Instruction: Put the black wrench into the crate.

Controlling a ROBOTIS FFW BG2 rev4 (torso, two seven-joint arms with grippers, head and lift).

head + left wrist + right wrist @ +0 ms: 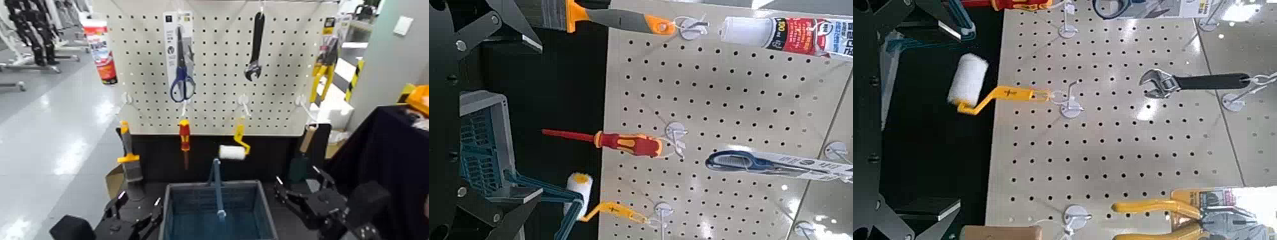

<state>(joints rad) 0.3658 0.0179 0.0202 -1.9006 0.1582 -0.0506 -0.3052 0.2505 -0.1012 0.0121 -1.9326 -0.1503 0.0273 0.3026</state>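
Jaws on the right arm's black two-finger gripper [303, 186] stand wide apart with nothing between them. It sits low, just off the right side of the crate in the head view, well below the tool it is meant to fetch. Left arm's black two-finger gripper [137, 210] is apart too, also empty, low on the crate's other side. Looks like the waiting arm to me, given where the target hangs.

Next out, between the two: the crate, a rectangular blue-grey plastic basket [214, 185] with a pale rim and a blue handle bar [218, 188] standing up across its middle. No tool visible inside it.

Above that, the lower row on the board: red-and-yellow screwdriver [185, 135], white paint roller with yellow handle [232, 152]. Upper row: blue-handled scissors [181, 80] on a backing card, and the target, a black metal adjustable wrench with silvery jaw [255, 51]. It hangs jaw-down from a hook on the pale perforated pegboard [217, 70], clear of both grippers.

Progress: basically zero. Wrench not gripped, not unhooked, not in the crate. Left to do, my read: raise right arm, close on the wrench, lift it off the hook, lower it past the handle bar, release.
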